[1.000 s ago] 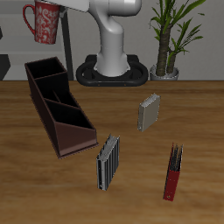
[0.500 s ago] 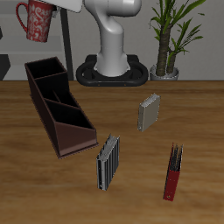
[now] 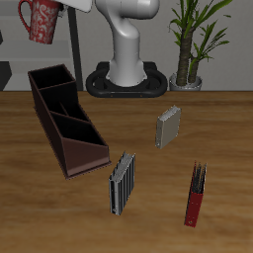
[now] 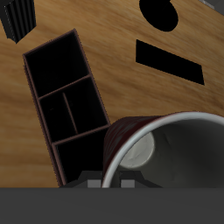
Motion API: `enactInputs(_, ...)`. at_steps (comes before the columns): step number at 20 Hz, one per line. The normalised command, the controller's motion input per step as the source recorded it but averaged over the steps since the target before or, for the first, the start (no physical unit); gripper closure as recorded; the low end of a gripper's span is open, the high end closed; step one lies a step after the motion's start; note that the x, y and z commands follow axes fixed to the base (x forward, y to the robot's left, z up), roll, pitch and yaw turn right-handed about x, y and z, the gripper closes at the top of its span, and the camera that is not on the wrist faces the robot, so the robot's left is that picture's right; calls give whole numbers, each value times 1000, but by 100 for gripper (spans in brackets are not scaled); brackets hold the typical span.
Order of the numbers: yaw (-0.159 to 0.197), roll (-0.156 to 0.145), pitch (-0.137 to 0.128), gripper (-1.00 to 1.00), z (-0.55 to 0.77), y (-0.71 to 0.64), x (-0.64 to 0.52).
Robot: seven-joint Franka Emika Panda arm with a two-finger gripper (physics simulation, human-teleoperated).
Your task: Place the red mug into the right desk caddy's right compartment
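Carried high at upper left of the exterior frame: red mug (image 3: pixel 41 22), gripper (image 3: pixel 65 8) pinching its rim, well above the table. Below, dark caddy (image 3: pixel 65 117), its squarish far-end compartment (image 3: pixel 51 80) open. Best lowered straight, upright, centred between those tall walls before release. No brands or legible writing anywhere.
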Motion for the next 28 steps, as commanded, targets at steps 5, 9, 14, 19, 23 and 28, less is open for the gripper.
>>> enactInputs(5,-9,23,-24,100,-33,58,-198)
enactInputs(9,-49,13,42,100,-252,88,-38)
enactInputs(14,-23,15,60,100,-272,112,55)
enactInputs(19,-4,20,28,100,-260,72,60)
enactInputs(23,-47,1,25,100,-180,9,-19)
enactInputs(28,-17,16,-5,100,-167,1,-31)
